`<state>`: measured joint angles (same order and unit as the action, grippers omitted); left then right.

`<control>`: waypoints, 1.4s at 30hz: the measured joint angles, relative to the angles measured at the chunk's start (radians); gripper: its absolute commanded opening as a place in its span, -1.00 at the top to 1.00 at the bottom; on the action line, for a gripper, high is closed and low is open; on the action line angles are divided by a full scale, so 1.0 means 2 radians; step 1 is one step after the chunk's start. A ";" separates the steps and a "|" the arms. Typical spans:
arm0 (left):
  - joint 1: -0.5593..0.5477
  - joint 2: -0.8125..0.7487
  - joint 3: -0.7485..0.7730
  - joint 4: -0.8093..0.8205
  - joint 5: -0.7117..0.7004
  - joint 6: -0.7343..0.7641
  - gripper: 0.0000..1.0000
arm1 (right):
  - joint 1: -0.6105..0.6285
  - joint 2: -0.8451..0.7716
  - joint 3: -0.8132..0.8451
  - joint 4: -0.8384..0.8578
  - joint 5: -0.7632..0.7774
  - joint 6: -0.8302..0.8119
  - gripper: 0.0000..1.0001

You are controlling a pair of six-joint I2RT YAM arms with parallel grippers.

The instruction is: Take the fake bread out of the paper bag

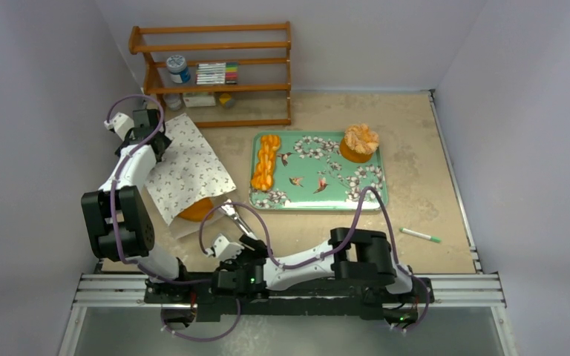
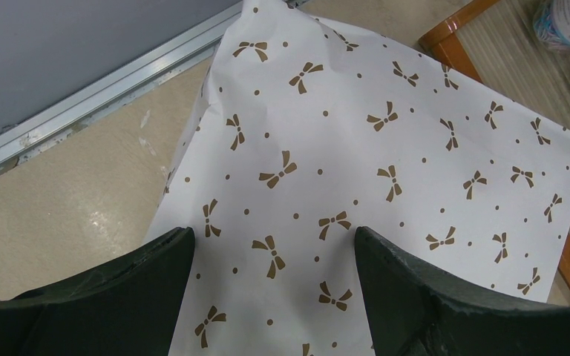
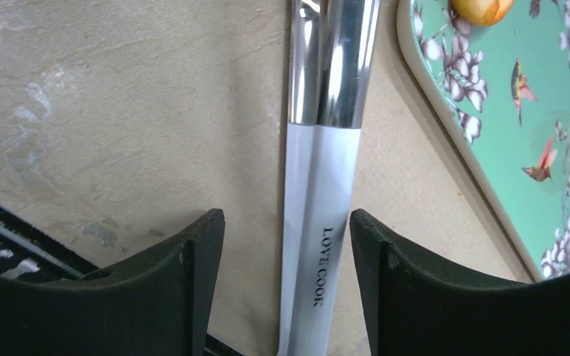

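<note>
Paper bag (image 1: 185, 167) lies flat on the tabletop (image 1: 415, 148) at left, white with brown bow print, mouth toward the arm bases. One piece of fake bread, an orange loaf (image 1: 195, 210), pokes out of the mouth and is partly covered by the paper. Two more pieces sit on the green floral tray (image 1: 308, 167) to the right of the bag: a lumpy loaf (image 1: 265, 163) lies lengthwise along the tray's left side, and a pale ruffled pastry (image 1: 359, 139) is at its far right corner. Left gripper (image 2: 271, 245) is over the far end of the bag, jaws wide apart with printed paper showing between them; can't tell if it touches the paper. Right gripper (image 3: 287, 222) is low over the tabletop between bag and tray, jaws apart and straddling the white handle of a pair of tongs (image 3: 330, 89) marked LOVE COOK. There is a clear gap on one side of the handle, so it is not clamped. The tongs lie on the tabletop, metal ends toward the bag mouth and close to the orange loaf. A green-capped marker (image 1: 420, 236) lies near the tray's near right corner. A wooden shelf (image 1: 215, 87) stands at the back with a jar and a marker set.
</note>
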<state>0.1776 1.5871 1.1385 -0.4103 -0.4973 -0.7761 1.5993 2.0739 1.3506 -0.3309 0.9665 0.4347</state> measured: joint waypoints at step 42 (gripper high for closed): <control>-0.001 0.000 0.000 0.000 0.003 0.000 -0.57 | -0.039 -0.077 -0.069 0.030 -0.104 0.031 0.72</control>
<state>0.1753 1.5871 1.1385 -0.4107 -0.4915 -0.7761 1.5219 1.9190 1.2125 -0.2707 0.7593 0.4961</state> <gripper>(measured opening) 0.784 0.281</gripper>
